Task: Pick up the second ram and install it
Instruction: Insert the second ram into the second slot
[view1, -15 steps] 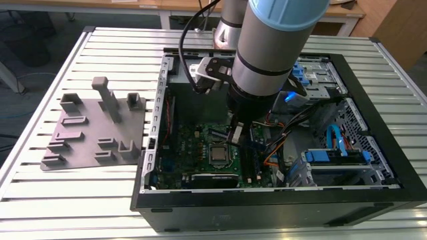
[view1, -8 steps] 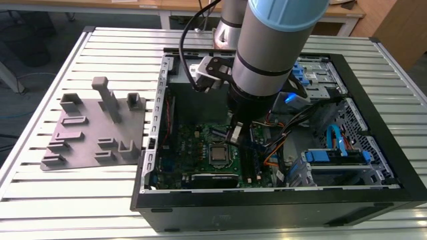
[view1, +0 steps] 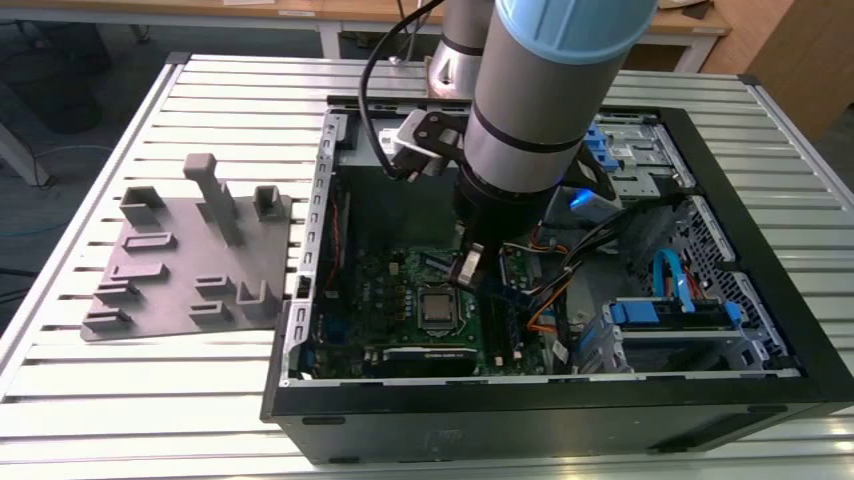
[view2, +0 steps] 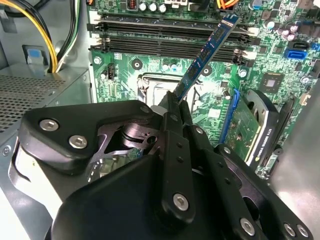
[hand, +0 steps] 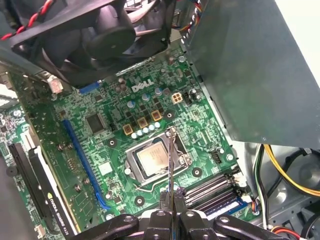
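Observation:
My gripper (view2: 172, 102) is shut on the second ram (view2: 207, 50), a long thin blue-green stick with black chips that juts out past the fingertips. In the first wrist view the ram (hand: 171, 160) shows edge-on as a thin line above the gripper (hand: 171, 214). It hangs over the processor socket (hand: 155, 162) of the green motherboard (view2: 125, 65). The dark memory slots (view2: 165, 37) lie near the stick's far end; I cannot tell whether it touches them. In the exterior view the gripper (view1: 467, 268) is down inside the open computer case (view1: 787, 330).
A grey moulded plate (view1: 174, 270) with upright blocks lies on the slatted table (view1: 80, 400) at the exterior view's left. Inside the case are a black fan (hand: 110, 30), a graphics card (view2: 250, 130), yellow and black cables (view2: 60, 35) and a metal drive cage (view1: 667, 325).

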